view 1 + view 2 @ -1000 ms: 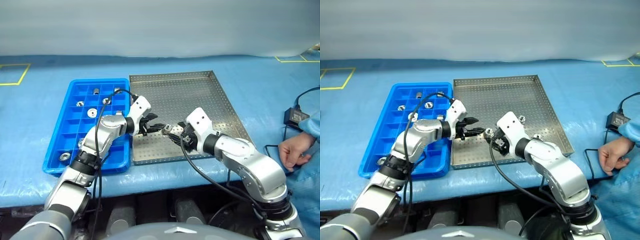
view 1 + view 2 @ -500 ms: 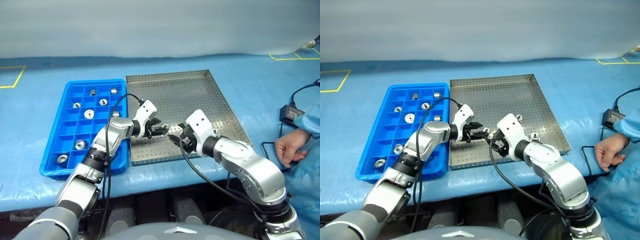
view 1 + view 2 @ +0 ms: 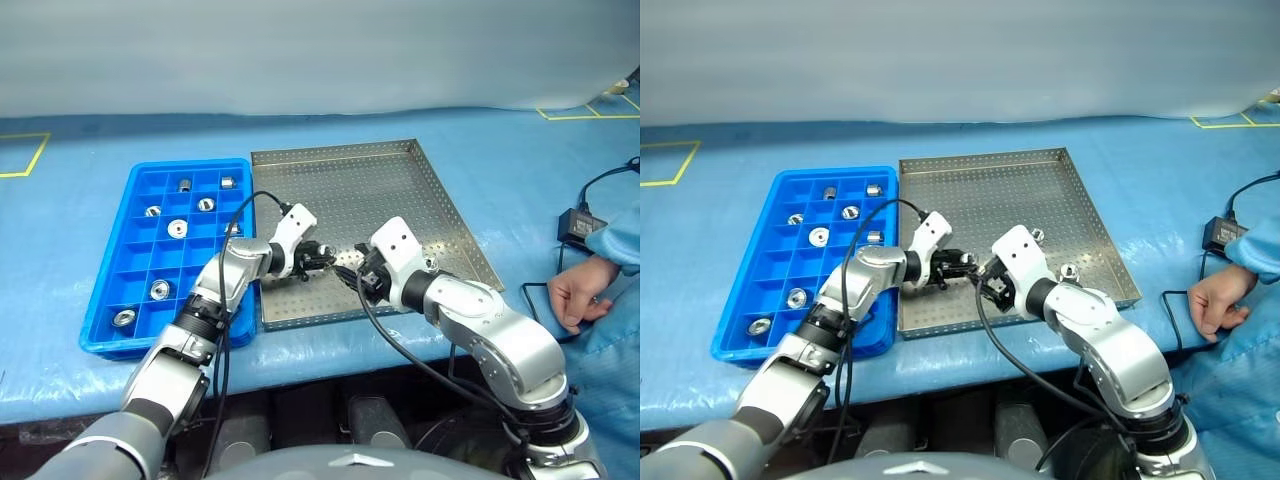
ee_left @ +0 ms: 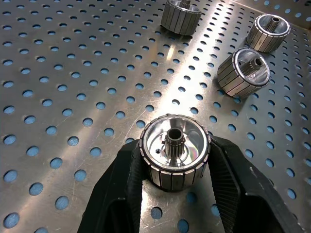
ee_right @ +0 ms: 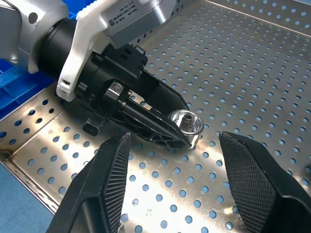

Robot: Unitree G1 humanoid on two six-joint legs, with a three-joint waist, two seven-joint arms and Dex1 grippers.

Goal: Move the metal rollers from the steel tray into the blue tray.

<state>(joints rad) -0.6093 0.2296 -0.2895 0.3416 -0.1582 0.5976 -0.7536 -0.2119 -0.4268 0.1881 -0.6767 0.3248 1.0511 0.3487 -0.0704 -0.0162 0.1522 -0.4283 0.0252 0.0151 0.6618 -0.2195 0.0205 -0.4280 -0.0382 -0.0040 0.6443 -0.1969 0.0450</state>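
**A:** Closing on a roller [image 4: 176,145]: our left gripper [image 4: 175,167] had its fingers [image 4: 121,194] wider a second ago; now they clench one on the steel tray [image 3: 380,180] floor; the lift comes next, we judge.

**B:** Our right gripper [image 5: 174,140] hangs released beside it; we count four rollers in the steel tray, eight in the blue tray [image 3: 190,163].

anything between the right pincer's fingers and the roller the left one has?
Nothing. In the right wrist view, bare perforated steel tray floor separates the open right pincer from the roller, gripped by the left pincer.
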